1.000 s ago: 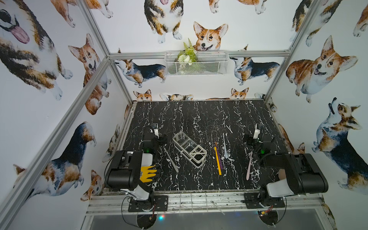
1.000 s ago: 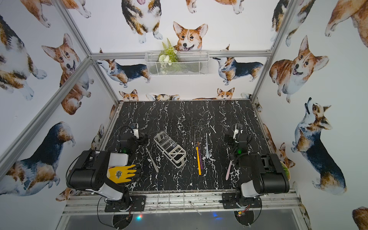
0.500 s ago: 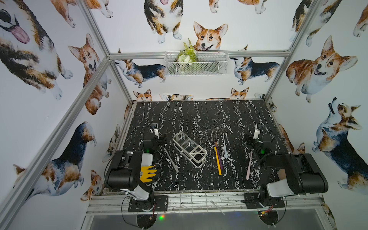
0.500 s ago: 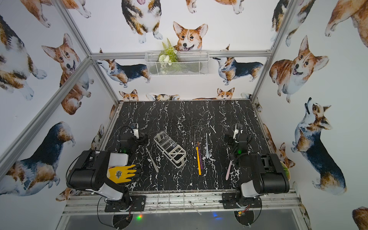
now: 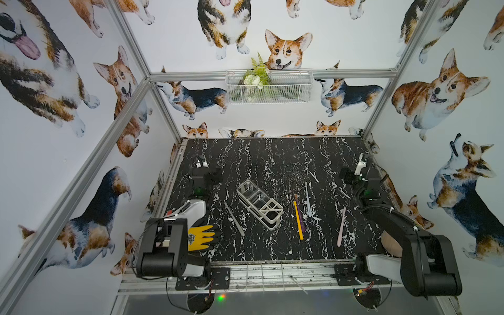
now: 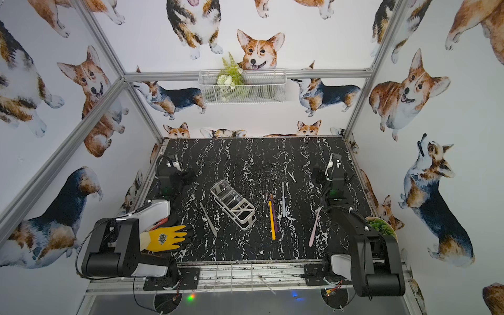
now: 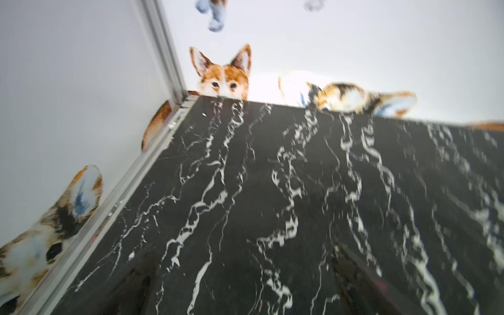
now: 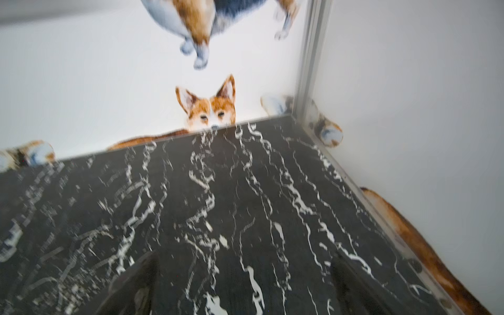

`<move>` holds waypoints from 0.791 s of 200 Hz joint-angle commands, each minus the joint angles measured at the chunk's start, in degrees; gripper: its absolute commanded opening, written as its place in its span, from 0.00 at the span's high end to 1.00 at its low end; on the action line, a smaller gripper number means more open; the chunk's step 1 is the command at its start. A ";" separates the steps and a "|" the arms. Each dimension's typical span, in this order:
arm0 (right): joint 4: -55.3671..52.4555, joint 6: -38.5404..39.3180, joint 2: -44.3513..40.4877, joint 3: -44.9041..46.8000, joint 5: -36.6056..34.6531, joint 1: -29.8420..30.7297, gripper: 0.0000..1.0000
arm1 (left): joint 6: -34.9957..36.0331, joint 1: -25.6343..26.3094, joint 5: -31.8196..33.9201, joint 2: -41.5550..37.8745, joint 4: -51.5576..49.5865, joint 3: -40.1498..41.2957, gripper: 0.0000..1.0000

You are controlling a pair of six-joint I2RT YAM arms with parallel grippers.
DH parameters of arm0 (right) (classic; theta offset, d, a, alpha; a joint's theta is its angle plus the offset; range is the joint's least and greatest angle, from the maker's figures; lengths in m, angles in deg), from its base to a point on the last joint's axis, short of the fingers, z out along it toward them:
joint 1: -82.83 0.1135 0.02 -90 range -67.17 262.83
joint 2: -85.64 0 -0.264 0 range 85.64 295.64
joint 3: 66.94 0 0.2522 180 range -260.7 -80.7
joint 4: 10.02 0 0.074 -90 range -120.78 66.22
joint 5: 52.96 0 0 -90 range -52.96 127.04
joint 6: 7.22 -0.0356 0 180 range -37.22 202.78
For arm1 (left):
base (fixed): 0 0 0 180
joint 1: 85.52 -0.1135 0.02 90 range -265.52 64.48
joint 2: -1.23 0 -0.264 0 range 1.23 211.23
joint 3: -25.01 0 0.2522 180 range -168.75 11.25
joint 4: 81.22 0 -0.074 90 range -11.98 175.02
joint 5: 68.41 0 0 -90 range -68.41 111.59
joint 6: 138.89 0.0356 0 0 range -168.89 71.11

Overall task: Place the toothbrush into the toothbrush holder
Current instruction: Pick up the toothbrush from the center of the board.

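Both top views first. Your toothbrush holder [image 5: 259, 203] [image 6: 233, 203] stands upright mid-table on the black marble table [image 5: 272, 158] [image 6: 245, 158], set on a diagonal. To its right and well apart, the yellow toothbrush [image 5: 297, 221] [image 6: 271, 221] lies flat with the purple toothbrush [image 5: 300, 215] [image 6: 275, 218] tight against it. The pale toothbrush [image 5: 307, 199] [image 6: 283, 200] lies just beside those two. The pink toothbrush [image 5: 341, 227] [image 6: 315, 227] lies further over, near your right arm. On the holder's other side the grey toothbrush [image 5: 234, 219] [image 6: 208, 219] lies near it, not touching.

A yellow glove [image 5: 200, 237] [image 6: 163, 238] sits by the left arm, and a wire-mesh basket [image 5: 286, 90] [image 6: 259, 92] with greenery hangs on the back wall. Your left gripper [image 5: 202, 165] [image 6: 174, 166] and right gripper [image 5: 357, 169] [image 6: 331, 169] sit at opposite table edges, both pointing at the back wall, well away from every brush. From up here you cannot tell how the jaws stand.

Left wrist view: the left gripper [image 7: 245, 251] has its dark fingers [image 7: 136, 286] spread wide, with only marble between them.

Right wrist view: the right gripper [image 8: 242, 260] looks the same, fingers [image 8: 136, 281] well apart over bare tabletop, gripping nothing.
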 commanded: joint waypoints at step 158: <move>-42.82 -19.05 20.56 -11.92 12.01 24.70 0.29 | -23.51 19.96 -11.50 -4.84 -49.60 -14.82 0.00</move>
